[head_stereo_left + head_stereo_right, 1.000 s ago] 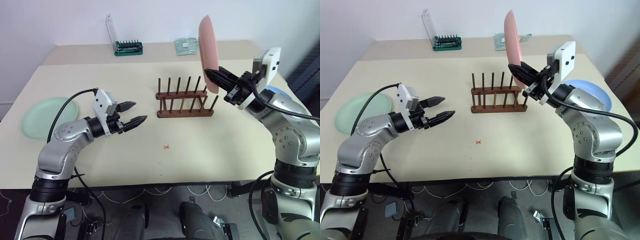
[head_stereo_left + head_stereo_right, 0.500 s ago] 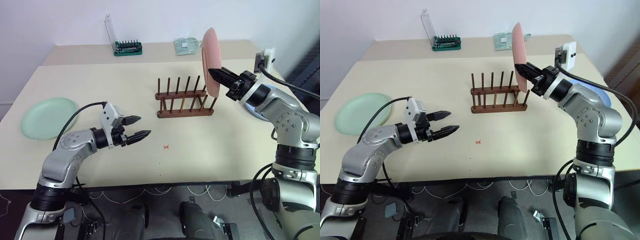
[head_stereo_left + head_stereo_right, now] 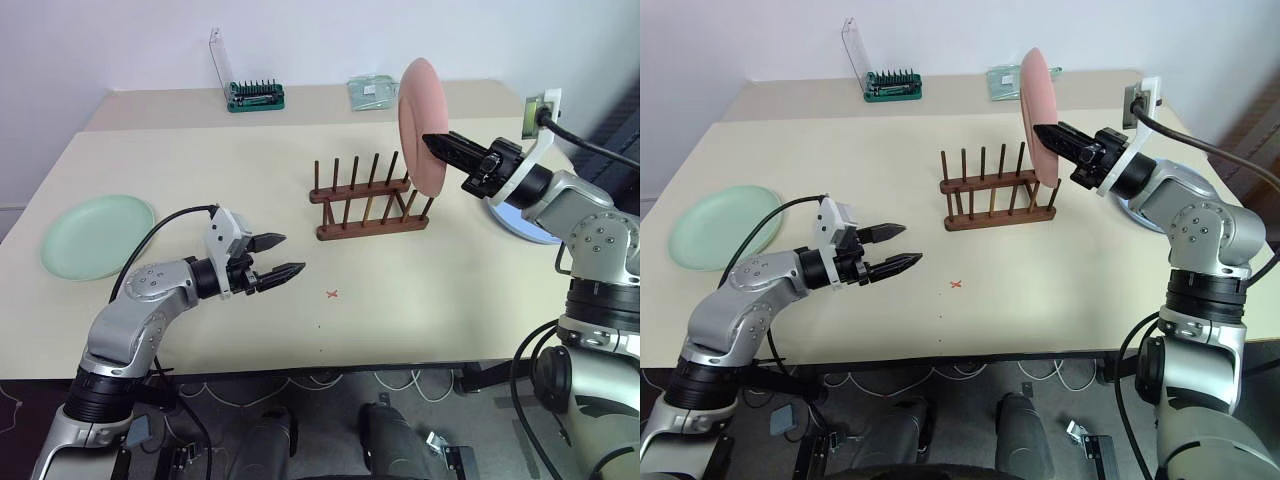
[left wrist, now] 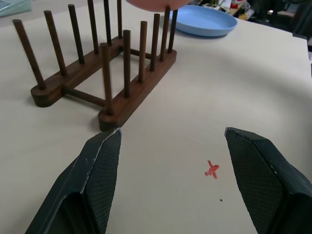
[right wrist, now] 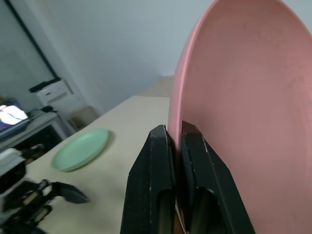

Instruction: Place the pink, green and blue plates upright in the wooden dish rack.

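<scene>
- The first plate is on its way in: the right gripper (image 3: 437, 145) is pinching the rim of the pale pink round plastic plate (image 3: 417, 122), holding it on edge in the air above the right-hand end of the small dark brown wooden dish rack (image 3: 368, 198).
- The right wrist view confirms the hold: both black fingers (image 5: 154, 161) are clamped tight with the pink rim sandwiched between them.
- The plate stands nearly upright, its lower edge at the tops of the end pegs; I cannot tell whether it touches them.
- Next move, as I read it: line the plate's edge up with a gap between two pegs and bring it straight down until it sits on the base rails, then let go. A tilt off vertical could catch a peg or nudge the light rack.
- The right arm reaches across from the right side of the table, forearm roughly level, fingers pointing left towards the rack.
- The left gripper (image 3: 276, 256) hovers low over the table, empty, its jaws spread apart, pointing towards the rack from well short of it.
- The mint green round plate (image 3: 97, 235) lies flat at the table's left edge.
- The light blue round plate (image 4: 207, 20) lies flat to the right of the rack, under the right arm.
</scene>
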`<state>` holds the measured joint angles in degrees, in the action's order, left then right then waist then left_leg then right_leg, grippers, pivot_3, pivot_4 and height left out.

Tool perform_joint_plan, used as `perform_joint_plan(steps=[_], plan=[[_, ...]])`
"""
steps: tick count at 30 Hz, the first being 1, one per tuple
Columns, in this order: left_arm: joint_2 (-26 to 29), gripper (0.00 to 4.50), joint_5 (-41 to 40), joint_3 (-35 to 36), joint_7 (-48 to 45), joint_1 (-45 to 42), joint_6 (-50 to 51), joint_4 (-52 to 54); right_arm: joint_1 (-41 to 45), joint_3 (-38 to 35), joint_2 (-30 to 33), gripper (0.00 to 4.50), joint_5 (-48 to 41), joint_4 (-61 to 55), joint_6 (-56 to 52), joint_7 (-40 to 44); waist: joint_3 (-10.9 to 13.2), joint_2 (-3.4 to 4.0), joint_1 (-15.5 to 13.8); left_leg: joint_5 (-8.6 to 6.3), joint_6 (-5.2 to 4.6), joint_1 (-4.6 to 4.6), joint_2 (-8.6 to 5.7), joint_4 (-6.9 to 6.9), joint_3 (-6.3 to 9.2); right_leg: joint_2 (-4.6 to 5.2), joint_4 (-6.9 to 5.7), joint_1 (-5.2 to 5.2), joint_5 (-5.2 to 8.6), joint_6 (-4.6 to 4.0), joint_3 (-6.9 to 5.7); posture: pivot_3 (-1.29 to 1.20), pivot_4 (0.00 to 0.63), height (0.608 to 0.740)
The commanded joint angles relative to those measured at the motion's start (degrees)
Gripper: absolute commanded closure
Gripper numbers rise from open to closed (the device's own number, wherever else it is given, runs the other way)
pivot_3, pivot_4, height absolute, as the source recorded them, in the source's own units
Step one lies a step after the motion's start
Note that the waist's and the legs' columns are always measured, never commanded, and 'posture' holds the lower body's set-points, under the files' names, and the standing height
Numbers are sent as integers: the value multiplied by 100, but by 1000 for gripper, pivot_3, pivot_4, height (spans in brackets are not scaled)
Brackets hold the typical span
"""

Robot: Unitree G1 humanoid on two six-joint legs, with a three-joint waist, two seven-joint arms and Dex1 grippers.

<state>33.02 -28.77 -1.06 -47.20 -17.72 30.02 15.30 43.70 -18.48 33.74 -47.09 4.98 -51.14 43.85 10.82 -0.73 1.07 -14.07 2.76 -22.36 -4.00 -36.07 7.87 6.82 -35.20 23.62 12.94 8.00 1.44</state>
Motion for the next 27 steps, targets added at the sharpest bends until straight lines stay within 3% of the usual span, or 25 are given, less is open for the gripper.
perform_joint_plan(steps=[1, 16, 19, 24, 27], plan=[[-40, 1040, 5, 0, -10, -97, -48, 93, 193, -79, 77, 4500, -226, -21, -166, 59, 0, 0, 1, 0, 0, 0, 0, 0, 0, 0, 0, 0, 0, 0, 0, 0, 150, 740], [-110, 1040, 134, 1, -5, -55, -154, 37, 362, -621, -285, 4500, -268, 1213, -289, -940, 1, 1, -12, 0, 0, -2, -1, 0, -1, 0, 1, 1, 0, 0, 0, 0, 150, 740], [-106, 998, 159, 17, -7, -62, -161, 20, 315, -670, -339, 3494, -286, 1102, -249, -1002, 1, 1, -11, 0, 0, -2, -1, 0, -1, 0, 1, 0, 0, 0, 0, 0, 150, 740], [-97, 998, 210, 56, 2, -59, -172, -20, 308, -645, -261, 1013, 137, 831, 628, -1080, 2, 3, -9, 0, -1, -2, -1, 0, -1, 0, 1, 1, 0, 0, 0, 0, 150, 740], [-114, 998, 212, 96, 50, -55, -164, -32, 227, -670, -138, 1013, 183, 546, 830, -1068, 2, 3, -6, 0, -1, -2, -1, 1, -1, 0, 1, 1, 0, 1, 0, 0, 150, 740]])
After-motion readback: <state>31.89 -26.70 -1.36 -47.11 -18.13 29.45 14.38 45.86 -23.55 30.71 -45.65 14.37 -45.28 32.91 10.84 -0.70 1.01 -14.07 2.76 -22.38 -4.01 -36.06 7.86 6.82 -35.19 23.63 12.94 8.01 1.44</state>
